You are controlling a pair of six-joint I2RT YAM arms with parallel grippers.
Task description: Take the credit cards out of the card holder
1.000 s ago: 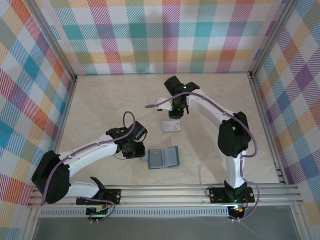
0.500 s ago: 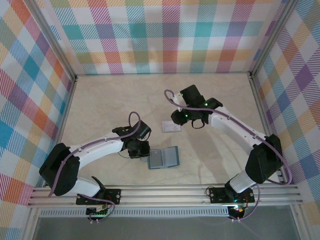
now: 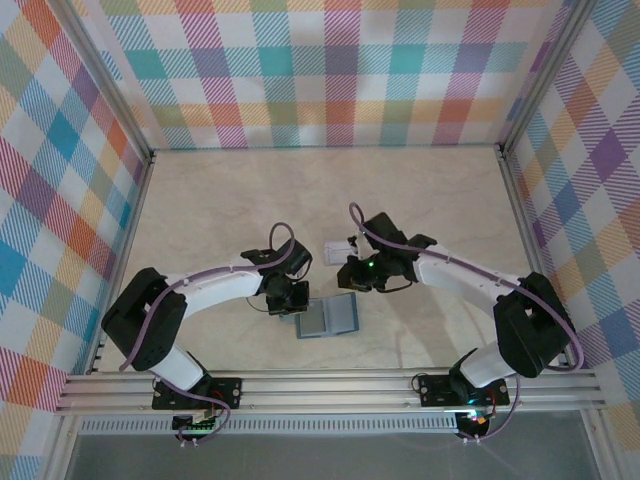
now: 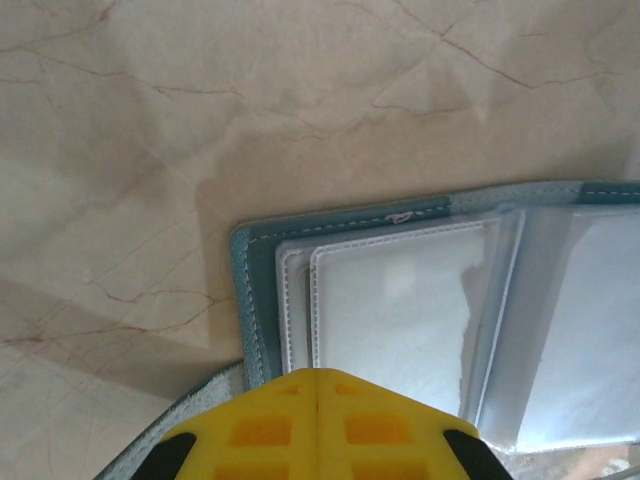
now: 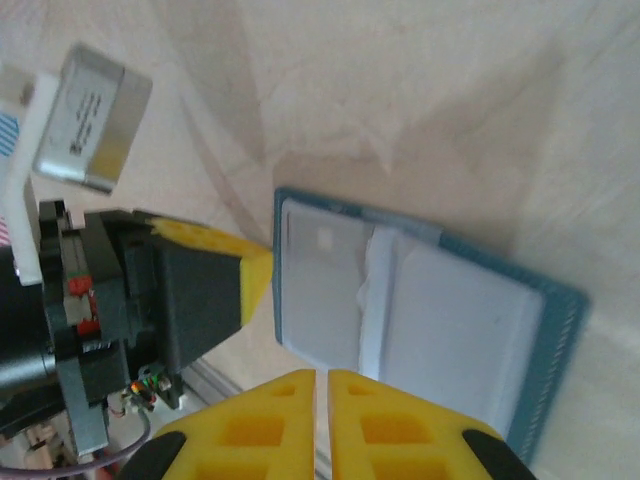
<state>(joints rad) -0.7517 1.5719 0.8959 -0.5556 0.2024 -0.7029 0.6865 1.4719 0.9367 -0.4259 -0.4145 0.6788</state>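
The card holder [image 3: 328, 316] lies open and flat on the table, teal at the rim and grey-blue inside, with clear pockets [image 4: 400, 320]. Its pockets look pale; I cannot tell whether a card sits in them. My left gripper [image 3: 287, 302] is shut, its yellow fingertips [image 4: 318, 378] at the wallet's left edge [image 5: 278, 270]. My right gripper [image 3: 353, 277] hovers just beyond the wallet's far edge, with its yellow fingers [image 5: 300, 400] slightly open and nothing between them. A pale card [image 3: 338, 246] lies on the table behind the wallet, partly covered by the right arm. The dark card is out of view.
The marbled tabletop [image 3: 220, 200] has free room at the back and on the left. Plaid walls [image 3: 330, 80] close in three sides. A metal rail [image 3: 330, 385] runs along the near edge by the arm bases.
The right arm has swung from the back of the table towards the wallet's far edge, over the pale card. The left gripper has slid right to the wallet's left edge.
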